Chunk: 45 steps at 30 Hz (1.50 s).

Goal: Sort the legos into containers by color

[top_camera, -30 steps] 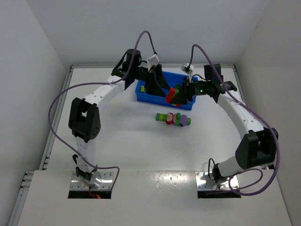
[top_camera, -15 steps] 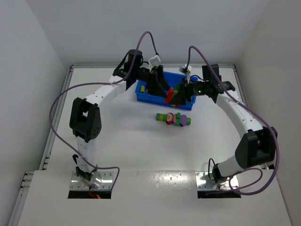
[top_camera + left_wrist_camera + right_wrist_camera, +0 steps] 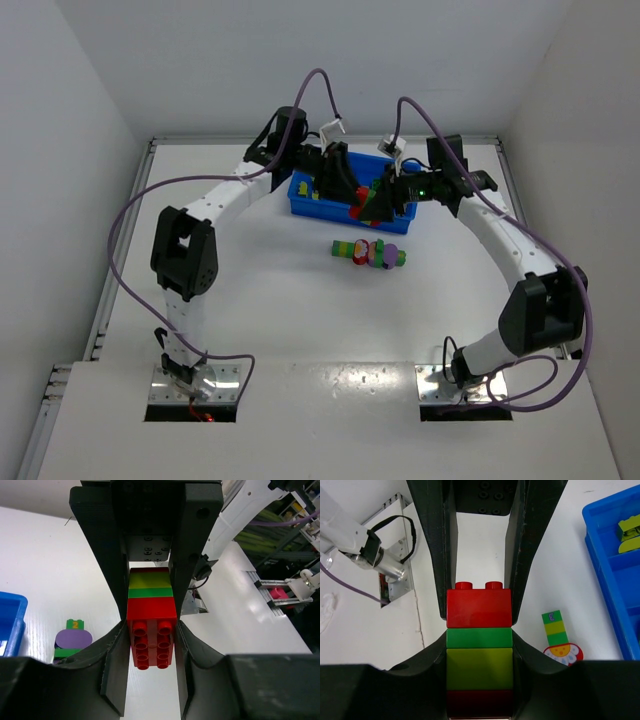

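Observation:
A lego stick [image 3: 366,205] of red, green, yellow and red bricks hangs over the front of the blue tray [image 3: 312,210], held from both ends. My left gripper [image 3: 150,630] is shut on the stick's red end brick [image 3: 151,617]. My right gripper [image 3: 479,636] is shut on the green, yellow and dark red part of the same stick [image 3: 479,660]. In the top view the left gripper [image 3: 350,198] and the right gripper [image 3: 388,203] face each other. A second group of legos [image 3: 368,252] lies on the table before the tray.
The table group holds a green-yellow striped stick [image 3: 554,627], a flower-face piece [image 3: 563,653] and a purple piece [image 3: 73,639]. A yellow-green brick [image 3: 630,527] lies in one tray compartment [image 3: 602,575]. White walls close in the table on three sides.
My left gripper has closed from wide open onto the stick's red end and shifted slightly right. The right gripper has kept its hold on the stick in the same spot.

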Motion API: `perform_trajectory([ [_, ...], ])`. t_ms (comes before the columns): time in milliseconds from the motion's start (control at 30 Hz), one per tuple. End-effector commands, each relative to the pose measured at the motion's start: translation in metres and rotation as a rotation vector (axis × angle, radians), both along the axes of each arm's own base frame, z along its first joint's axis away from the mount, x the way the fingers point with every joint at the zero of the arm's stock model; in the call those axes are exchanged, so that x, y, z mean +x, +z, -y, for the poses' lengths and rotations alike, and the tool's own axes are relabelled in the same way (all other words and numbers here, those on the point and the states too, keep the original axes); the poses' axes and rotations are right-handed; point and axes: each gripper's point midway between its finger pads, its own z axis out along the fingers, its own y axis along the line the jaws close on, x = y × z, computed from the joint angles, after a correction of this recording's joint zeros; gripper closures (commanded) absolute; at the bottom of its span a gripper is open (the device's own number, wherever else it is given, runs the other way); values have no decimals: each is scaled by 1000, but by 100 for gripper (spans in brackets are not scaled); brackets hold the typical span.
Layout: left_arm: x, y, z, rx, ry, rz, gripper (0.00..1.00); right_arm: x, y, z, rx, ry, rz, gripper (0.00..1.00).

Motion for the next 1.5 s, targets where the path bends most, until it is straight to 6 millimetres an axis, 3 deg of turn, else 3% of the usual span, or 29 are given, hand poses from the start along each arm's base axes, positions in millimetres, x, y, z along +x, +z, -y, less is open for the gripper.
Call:
perform_trajectory([
  [0,-15,12,1,-44,-93,33,100,11,25,-6,31,23,126,88],
  [100,-11,13,-2,-55,-71,69,100,9,20,-3,12,6,109,73],
  [267,2,13,-11,-56,-42,73,100,1,18,5,-4,-4,122,67],
  [400,5,19,-13,-59,-33,81,100,-2,15,7,-18,-4,123,76],
  [433,7,15,-13,-56,-33,73,100,-4,10,8,-25,0,111,86],
  [533,19,17,-18,-52,12,86,100,-8,11,9,-31,7,122,93],
  [600,36,11,-24,-44,61,91,100,-9,9,14,-43,-3,122,93],
  [800,84,19,-41,-28,240,162,100,-17,0,26,-77,-36,112,93],
  [1033,123,19,-37,-36,363,202,100,-31,-5,37,-94,-69,102,94],
  [1100,119,7,-19,-26,343,168,100,-30,-7,41,-104,-87,101,94],
  [1133,127,1,-10,-19,369,171,100,-30,-5,43,-115,-100,115,94],
  [1233,129,-19,22,8,384,132,99,-27,-6,48,-140,-142,121,94],
  [1367,129,-39,63,3,395,65,92,-20,-2,56,-154,-211,123,94],
  [1433,133,-39,76,-9,410,76,92,-19,-2,57,-158,-224,114,94],
  [1467,136,-51,83,3,420,66,92,-20,-1,60,-159,-234,113,94],
])
